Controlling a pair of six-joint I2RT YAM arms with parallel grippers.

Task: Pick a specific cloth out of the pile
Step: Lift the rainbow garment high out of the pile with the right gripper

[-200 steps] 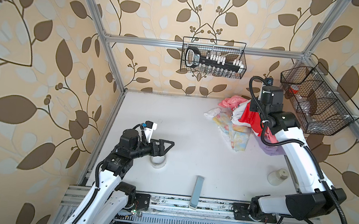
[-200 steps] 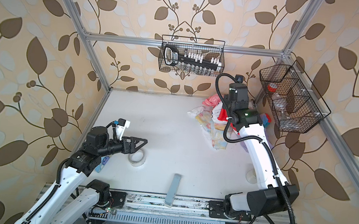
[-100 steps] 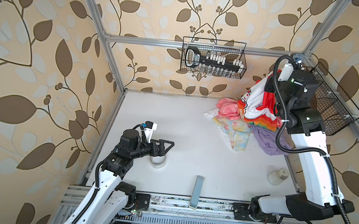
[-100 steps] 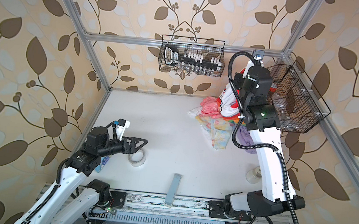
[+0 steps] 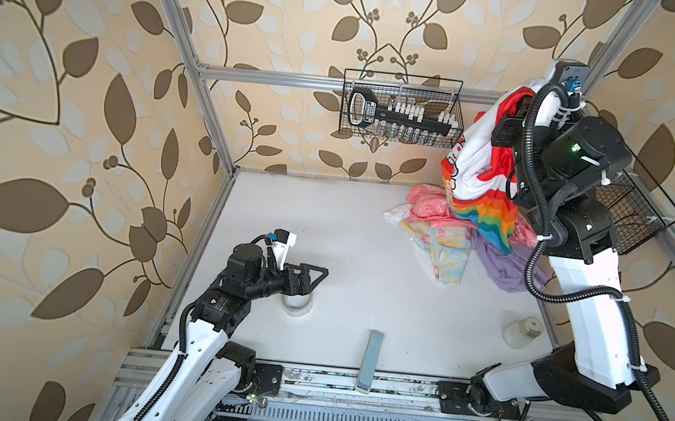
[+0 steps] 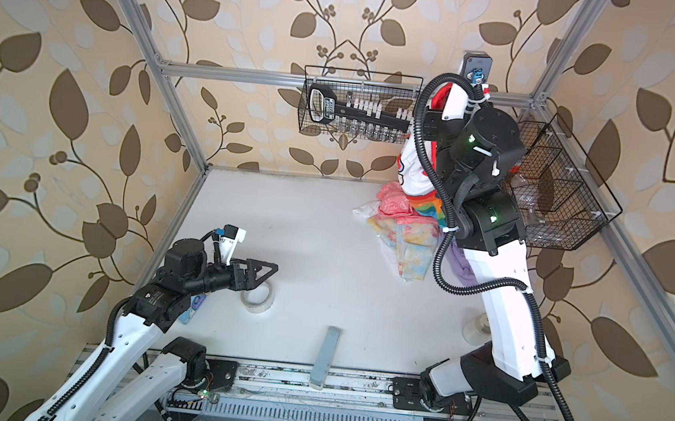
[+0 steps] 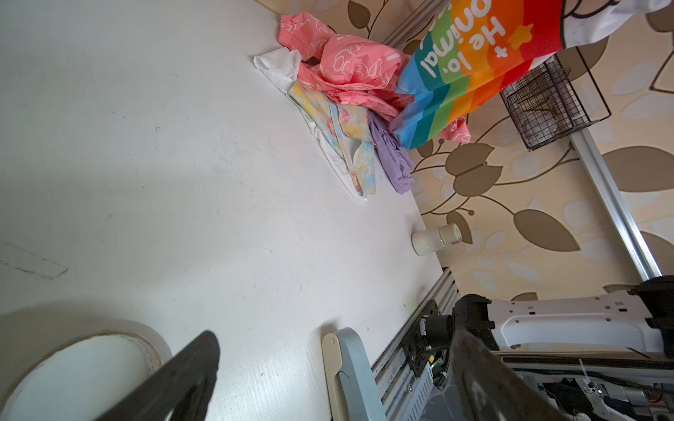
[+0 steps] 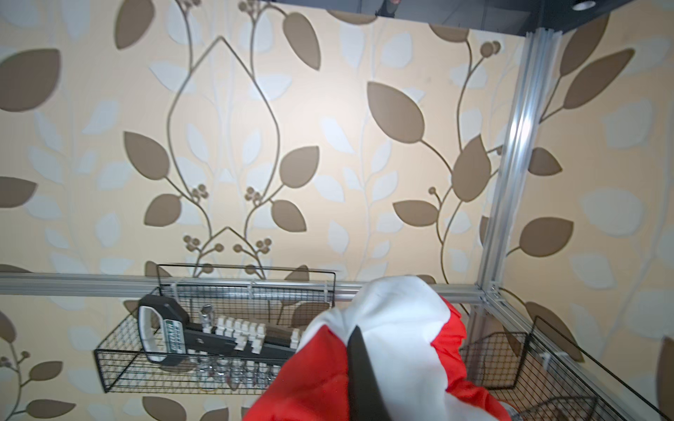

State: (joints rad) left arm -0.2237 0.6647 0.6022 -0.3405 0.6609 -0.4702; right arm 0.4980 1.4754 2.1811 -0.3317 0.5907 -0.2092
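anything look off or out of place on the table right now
One thing: the grey-blue bar sticks out past the front edge of the table onto the rail. Otherwise the cloth hangs from the shut right gripper, its rainbow hem low over the pile.

The cloth [image 5: 478,178] hangs from right hand [image 8: 360,351], up over the pile [image 5: 430,224] in desk [image 5: 358,238] back-right corner. Left hand [image 5: 315,278] front-left, above tape roll [image 5: 297,304]. Flat bar [image 5: 370,360] middle of front edge. Small jar [image 5: 521,331] front-right. Wire basket [image 5: 400,113] on back wall.

Leaf-patterned wallpaper [image 5: 65,112], white tabletop [image 5: 364,264]
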